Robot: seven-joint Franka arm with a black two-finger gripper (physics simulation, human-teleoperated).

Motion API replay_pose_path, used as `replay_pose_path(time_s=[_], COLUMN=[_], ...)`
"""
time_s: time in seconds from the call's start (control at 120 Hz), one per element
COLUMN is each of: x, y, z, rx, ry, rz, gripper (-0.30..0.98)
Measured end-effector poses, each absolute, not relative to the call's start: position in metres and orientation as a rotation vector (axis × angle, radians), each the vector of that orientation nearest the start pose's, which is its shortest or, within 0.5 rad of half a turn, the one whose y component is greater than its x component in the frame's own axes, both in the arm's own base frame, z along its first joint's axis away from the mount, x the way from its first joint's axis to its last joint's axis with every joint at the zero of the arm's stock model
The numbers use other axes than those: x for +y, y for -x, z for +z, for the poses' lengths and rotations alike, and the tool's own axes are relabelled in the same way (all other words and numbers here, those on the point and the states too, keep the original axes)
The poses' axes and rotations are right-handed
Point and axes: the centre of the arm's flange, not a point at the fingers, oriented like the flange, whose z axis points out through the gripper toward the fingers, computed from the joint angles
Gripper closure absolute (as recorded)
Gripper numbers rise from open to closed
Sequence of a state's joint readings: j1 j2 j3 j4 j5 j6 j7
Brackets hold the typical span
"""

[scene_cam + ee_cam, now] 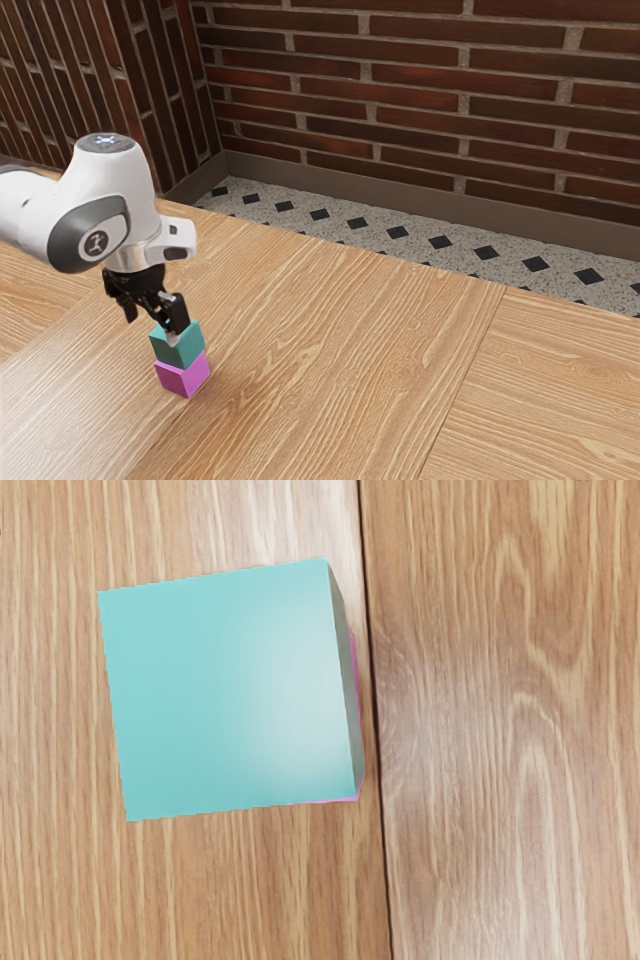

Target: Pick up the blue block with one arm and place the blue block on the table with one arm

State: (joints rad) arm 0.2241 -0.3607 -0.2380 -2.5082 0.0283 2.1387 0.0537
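Nearest, a pink block (183, 376) on the wooden desk (330, 350), toward the exterior view's left. Blue block (180, 348) stacked on it, slightly offset; pink edge peeks out below. Gripper (152, 326) just above, fingers spread, one partly covering the blue top. White arm (105, 200) overhead at left. Far side: speckled floor (338, 228) with dark diamonds, brick wall (400, 80) behind.
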Motion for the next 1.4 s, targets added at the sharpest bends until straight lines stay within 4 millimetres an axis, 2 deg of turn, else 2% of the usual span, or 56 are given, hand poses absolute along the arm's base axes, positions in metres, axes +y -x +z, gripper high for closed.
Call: replay_pose_path(time_s=[0.192, 0.475, 0.692, 0.967, 1.4], x=[0.0, 0.012, 0.017, 0.02, 0.02], y=[-0.438, -0.454, -0.457, -0.459, -0.475], z=[0.393, 0.383, 0.368, 0.365, 0.344], rx=[0.112, 0.103, 0.102, 0.103, 0.125], ry=[3.05, 3.06, 3.07, 3.072, 3.085], rz=[0.053, 0.061, 0.096, 0.094, 0.132], gripper=[0.0, 0.0, 0.0, 0.0, 0.0])
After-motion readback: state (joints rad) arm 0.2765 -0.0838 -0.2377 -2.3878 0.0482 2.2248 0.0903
